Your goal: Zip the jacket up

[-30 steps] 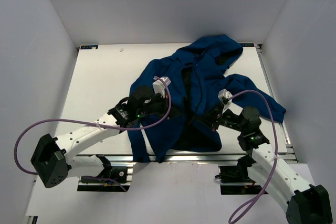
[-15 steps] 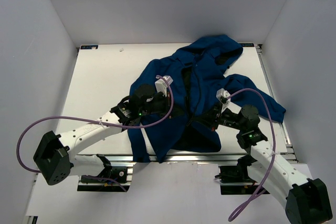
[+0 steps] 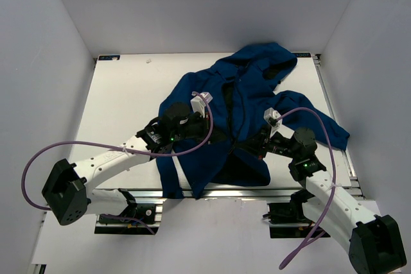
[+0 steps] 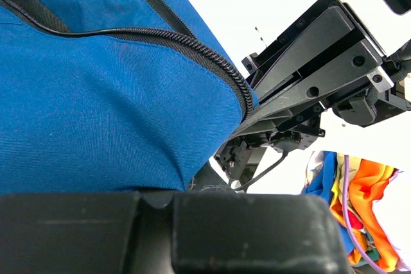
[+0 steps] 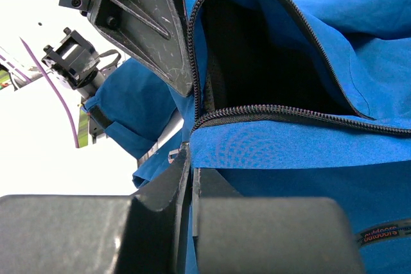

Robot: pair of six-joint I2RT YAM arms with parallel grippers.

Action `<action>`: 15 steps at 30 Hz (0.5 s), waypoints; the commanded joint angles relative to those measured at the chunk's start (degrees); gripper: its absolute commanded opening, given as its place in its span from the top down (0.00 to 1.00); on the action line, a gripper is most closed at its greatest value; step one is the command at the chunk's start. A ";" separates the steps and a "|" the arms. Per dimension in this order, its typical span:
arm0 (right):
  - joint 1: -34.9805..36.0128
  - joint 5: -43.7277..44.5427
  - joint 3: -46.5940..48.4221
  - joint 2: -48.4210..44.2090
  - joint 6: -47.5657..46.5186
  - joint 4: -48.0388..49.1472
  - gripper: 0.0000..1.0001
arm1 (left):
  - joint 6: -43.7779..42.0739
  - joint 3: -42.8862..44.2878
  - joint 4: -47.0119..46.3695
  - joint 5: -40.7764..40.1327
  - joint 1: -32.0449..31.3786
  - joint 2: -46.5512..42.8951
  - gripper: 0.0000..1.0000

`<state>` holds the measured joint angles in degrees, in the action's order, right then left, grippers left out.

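The dark blue jacket (image 3: 247, 104) lies crumpled on the white table (image 3: 128, 101), hood at the far side and front unzipped at the near hem. My left gripper (image 3: 218, 137) is shut on the jacket's left front edge, and the blue fabric (image 4: 115, 113) with its zipper teeth (image 4: 192, 46) runs down into the fingers (image 4: 212, 181). My right gripper (image 3: 255, 147) is shut on the other front edge, where the hem (image 5: 270, 145) meets the fingertips (image 5: 183, 165) below the zipper teeth (image 5: 276, 112). The two grippers face each other closely; dark lining (image 5: 263, 62) gapes between the zipper halves.
White walls enclose the table on three sides. An aluminium rail (image 3: 289, 189) runs along the near edge. Purple cables (image 3: 96, 149) loop off both arms. A sleeve (image 3: 324, 129) trails to the right edge. Bright multicoloured cloth (image 4: 363, 190) shows in the left wrist view.
Both wrists have edged slightly toward each other, the left to the right and the right to the left. Both grips on the jacket's front edges are unchanged.
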<state>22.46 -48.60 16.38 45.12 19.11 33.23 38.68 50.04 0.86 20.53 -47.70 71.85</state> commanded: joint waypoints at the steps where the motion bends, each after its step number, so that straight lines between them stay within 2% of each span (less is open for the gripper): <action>1: -0.31 -0.45 1.55 -0.30 0.22 4.21 1.00 | 0.08 0.58 -2.27 1.53 0.33 -0.66 1.00; 15: -0.31 0.96 1.81 -0.48 0.22 4.56 1.00 | 0.35 0.06 -2.80 3.54 0.24 0.12 1.00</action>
<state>22.46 -48.10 16.38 45.10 19.14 33.52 38.89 50.02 0.80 21.96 -47.68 71.96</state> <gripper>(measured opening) 0.012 0.037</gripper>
